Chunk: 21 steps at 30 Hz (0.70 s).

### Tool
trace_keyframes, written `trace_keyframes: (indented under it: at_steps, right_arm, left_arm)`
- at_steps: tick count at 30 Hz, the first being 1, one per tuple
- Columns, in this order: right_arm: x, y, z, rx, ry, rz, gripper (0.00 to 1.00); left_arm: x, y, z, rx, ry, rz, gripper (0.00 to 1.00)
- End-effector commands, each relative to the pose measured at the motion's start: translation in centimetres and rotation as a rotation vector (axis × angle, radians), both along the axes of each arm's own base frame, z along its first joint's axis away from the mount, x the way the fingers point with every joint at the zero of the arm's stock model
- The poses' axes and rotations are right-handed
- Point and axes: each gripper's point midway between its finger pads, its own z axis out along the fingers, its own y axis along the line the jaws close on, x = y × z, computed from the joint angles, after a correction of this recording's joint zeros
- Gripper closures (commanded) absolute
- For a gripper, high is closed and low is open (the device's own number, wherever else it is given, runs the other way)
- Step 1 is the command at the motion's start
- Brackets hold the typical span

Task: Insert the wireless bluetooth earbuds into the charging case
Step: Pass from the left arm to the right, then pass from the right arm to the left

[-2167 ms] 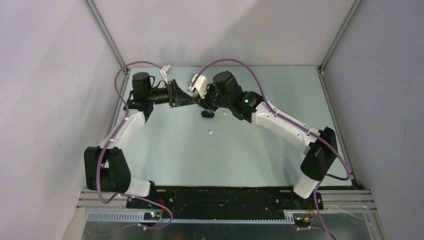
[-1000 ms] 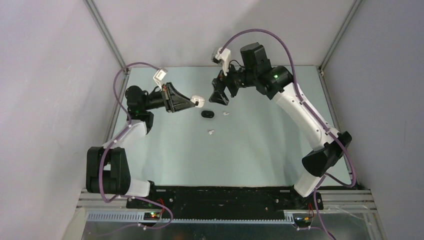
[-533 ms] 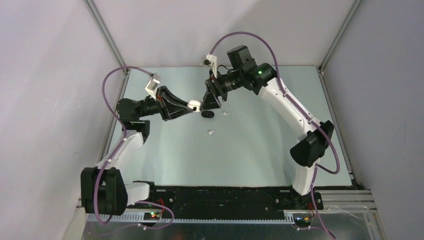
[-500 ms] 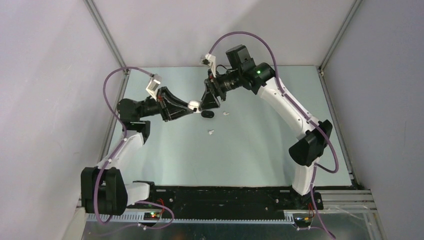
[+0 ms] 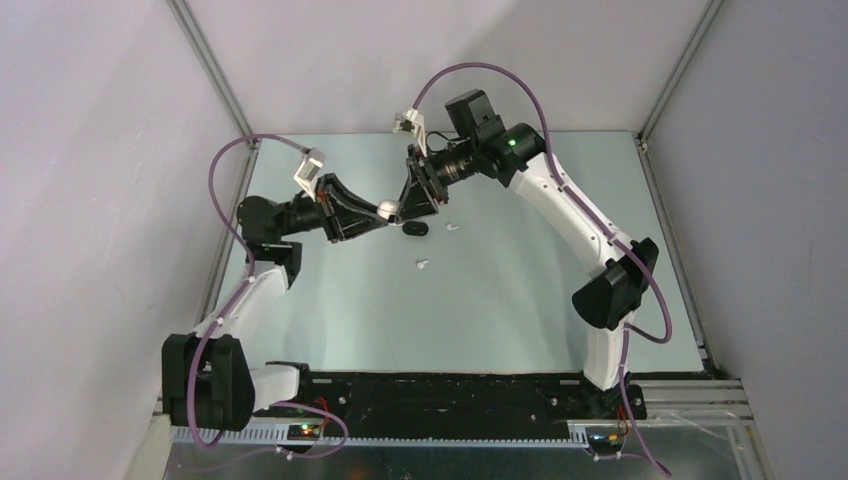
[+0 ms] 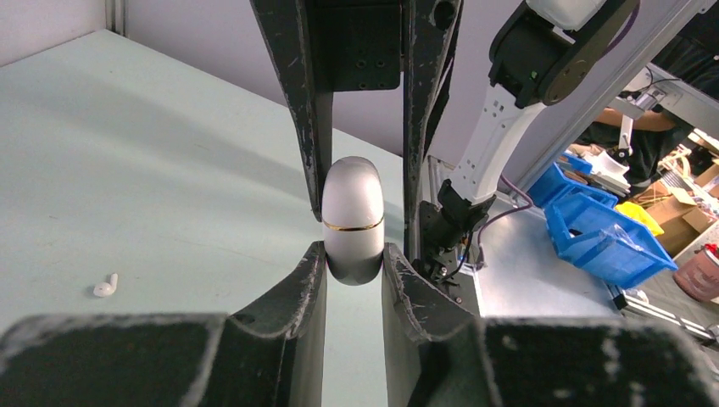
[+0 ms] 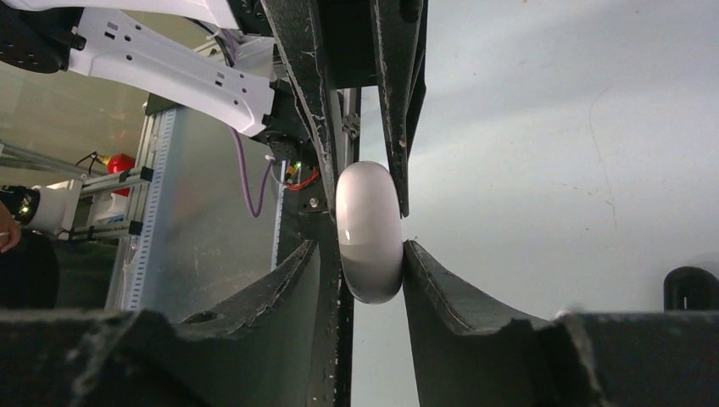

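Note:
The white charging case [image 5: 388, 208] hangs in the air above the table's far middle, with my left gripper [image 5: 379, 213] shut on its lower end [image 6: 352, 216]. My right gripper [image 5: 404, 203] comes from the opposite side and straddles the case's other end [image 7: 369, 229]. One of its fingers [image 6: 309, 110] touches the case and a narrow gap shows at the other. Two white earbuds lie on the table, one [image 5: 452, 227] at the right of the case and one [image 5: 422, 265] nearer the arms' bases. The left wrist view shows an earbud [image 6: 105, 287] on the table.
A black oval object [image 5: 415, 229] lies on the table just below the two grippers, also at the right edge of the right wrist view [image 7: 691, 287]. Purple cables arch over both arms. Grey walls close the table at the back and sides.
My right gripper has risen and turned at the case, and its jaws have narrowed round it. My left gripper has closed on the case and shifted a little.

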Motion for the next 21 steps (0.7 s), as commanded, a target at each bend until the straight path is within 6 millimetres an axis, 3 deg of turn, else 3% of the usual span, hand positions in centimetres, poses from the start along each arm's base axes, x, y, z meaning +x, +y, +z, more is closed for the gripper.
trace_keyframes:
  at_steps: [1,2,5,6,7,9,10,11,12,13,16,21]
  right_arm:
    - [-0.8,-0.2,0.8,0.011,-0.029,0.015,0.58]
    - [-0.7,-0.2,0.8,0.011,-0.03,0.012,0.61]
    - [-0.4,-0.1,0.8,0.012,-0.039,0.006,0.84]
    - [-0.3,-0.1,0.8,0.011,-0.046,0.006,0.87]
    - [-0.1,-0.2,0.8,0.011,-0.059,0.003,0.92]
    - [0.4,-0.5,0.9,0.006,-0.088,-0.012,0.94]
    - [0.4,-0.7,1.0,0.002,-0.1,-0.016,0.94]
    - [0.8,-1.0,1.1,-0.003,-0.145,-0.025,0.95]
    - [0.6,-1.4,1.2,-0.012,-0.162,-0.027,0.95]
    - [1.0,-1.6,1.2,-0.02,-0.215,-0.031,0.96]
    - [0.9,-2.5,1.1,-0.051,-0.292,-0.035,0.97]
    - [0.4,-2.7,1.6,-0.043,-0.356,-0.009,0.97]
  left_arm:
    - [0.6,-0.2,1.6,-0.016,-0.071,0.028,1.0]
    - [0.6,-0.3,1.5,-0.015,-0.065,0.026,1.0]
    - [1.1,-0.3,1.3,-0.02,-0.037,0.042,0.99]
    - [1.1,-0.3,1.2,-0.019,-0.03,0.05,0.96]
    - [1.5,-0.3,1.2,-0.024,-0.017,0.074,0.86]
    - [2.6,0.0,0.8,0.005,-0.004,0.141,0.68]
    - [3.2,0.3,-0.3,0.088,-0.005,0.19,0.55]
    - [3.4,0.7,-3.3,0.185,0.139,0.261,0.47]
    - [3.6,1.1,-2.8,0.263,-0.046,0.278,0.39]
    - [2.9,1.3,-3.8,0.305,-0.045,0.257,0.37]
    - [1.8,1.6,-4.0,0.316,-0.178,0.219,0.29]
    - [0.9,0.8,-2.5,0.202,-0.328,0.196,0.26]
